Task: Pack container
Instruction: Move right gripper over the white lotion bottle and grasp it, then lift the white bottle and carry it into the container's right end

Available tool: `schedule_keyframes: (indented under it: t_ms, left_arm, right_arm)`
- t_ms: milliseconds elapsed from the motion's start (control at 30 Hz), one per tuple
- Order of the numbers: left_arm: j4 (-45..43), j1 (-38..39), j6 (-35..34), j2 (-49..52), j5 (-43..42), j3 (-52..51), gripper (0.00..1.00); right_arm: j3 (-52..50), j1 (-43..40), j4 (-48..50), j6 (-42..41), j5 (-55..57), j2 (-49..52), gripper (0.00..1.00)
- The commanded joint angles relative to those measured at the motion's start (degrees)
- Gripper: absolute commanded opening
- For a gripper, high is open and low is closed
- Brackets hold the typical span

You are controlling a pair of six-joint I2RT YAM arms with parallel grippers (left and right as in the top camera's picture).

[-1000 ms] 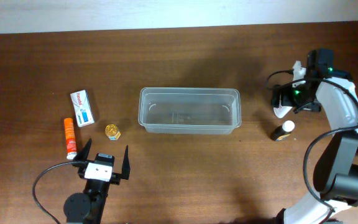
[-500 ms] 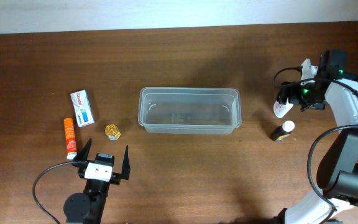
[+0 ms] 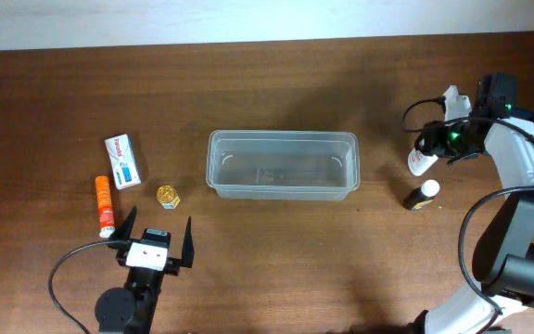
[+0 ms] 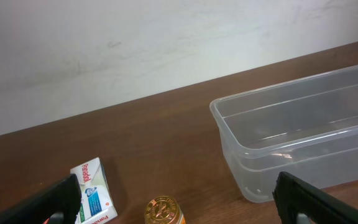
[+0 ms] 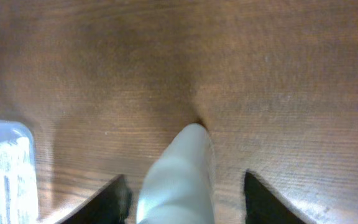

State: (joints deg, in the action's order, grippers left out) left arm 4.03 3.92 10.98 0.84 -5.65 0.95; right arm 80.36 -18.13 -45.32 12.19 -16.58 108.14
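Change: right arm swung outward since a second ago; left arm unmoved.
Right claw [image 5: 184, 198]: fingers apart, straddling a white tube [image 5: 180, 163], not clamped.
Left claw [image 3: 156, 235]: fingers apart, near side of counter [image 3: 341, 83].
Container [image 3: 248, 173]: mid-counter, well apart from both claws.

Dark brown wood-grain table [image 3: 276, 269] fills the overhead view, plain off-white wall [image 3: 248, 20] runs along its 12 o'clock edge, soft even light, faint shadows on the wood

Overhead top-down, left wrist low — both show container [image 3: 282, 165]
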Motion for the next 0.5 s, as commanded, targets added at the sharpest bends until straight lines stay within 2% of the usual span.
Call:
schedule_keyframes:
  t_ms: [0, 167, 467]
  left_arm:
    - [-0.1, -0.3, 0.9, -0.5, -0.6, -0.4, 0.99]
    - [-0.1, -0.3, 0.9, -0.5, -0.6, -0.4, 0.99]
    - [-0.1, -0.3, 0.9, -0.5, -0.6, -0.4, 0.99]
  right_arm:
    - [0.7, 0.9, 0.1, 1.1, -0.3, 1.0, 0.37]
    - [0.7, 2.7, 0.2, 1.1, 2.4, 1.0, 0.26]
    - [2.4, 3.9, -2.4, 0.4, 3.7, 0.9, 0.20]
